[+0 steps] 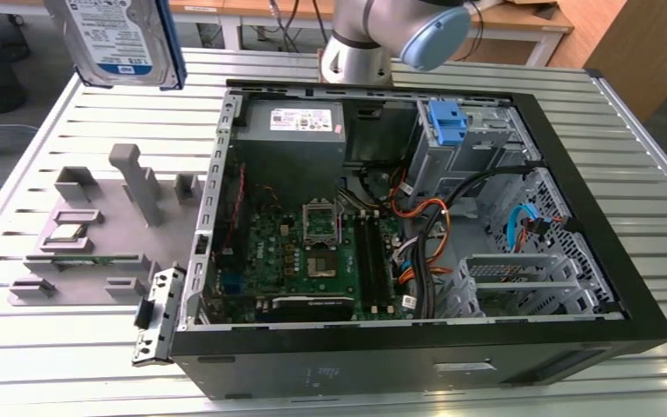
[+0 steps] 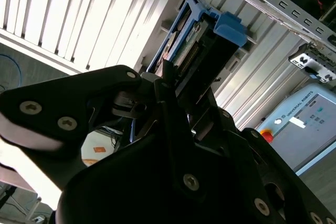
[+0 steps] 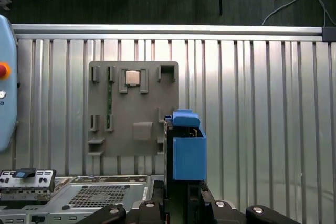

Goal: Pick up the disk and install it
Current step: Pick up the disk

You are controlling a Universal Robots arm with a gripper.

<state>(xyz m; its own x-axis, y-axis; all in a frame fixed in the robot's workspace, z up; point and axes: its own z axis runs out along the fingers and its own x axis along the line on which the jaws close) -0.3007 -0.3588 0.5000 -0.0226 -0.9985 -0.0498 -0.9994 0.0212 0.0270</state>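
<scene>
You've got the disk (image 1: pixel 119 39) up in the air: a flat rectangular silver hard drive with a blue-and-white label, framed by a blue plastic carrier. In the exterior view it stands on edge, label towards the camera. It sits high above the silver slatted metal tabletop (image 1: pixel 67 365), towards the far corner on the exterior view's left and clear of the surface.

The grey robot arm (image 1: pixel 368 39) with its pale blue joint cap rises at the tabletop's far edge, behind the open black computer case (image 1: pixel 611 287), and runs out of frame.

In the second wrist view the black gripper (image 2: pixel 184 87) is clamped on the disk (image 2: pixel 184 45) from both sides. The carrier's blue handle tab (image 2: pixel 228 27) is at the end away from the jaws.

The first wrist view adds what the exterior view can't. Sighting along the disk (image 3: pixel 188 153), you see it hanging just beside one edge of the grey plastic fixture plate (image 3: pixel 134 129), which lies flat on the tabletop next to the case.
</scene>
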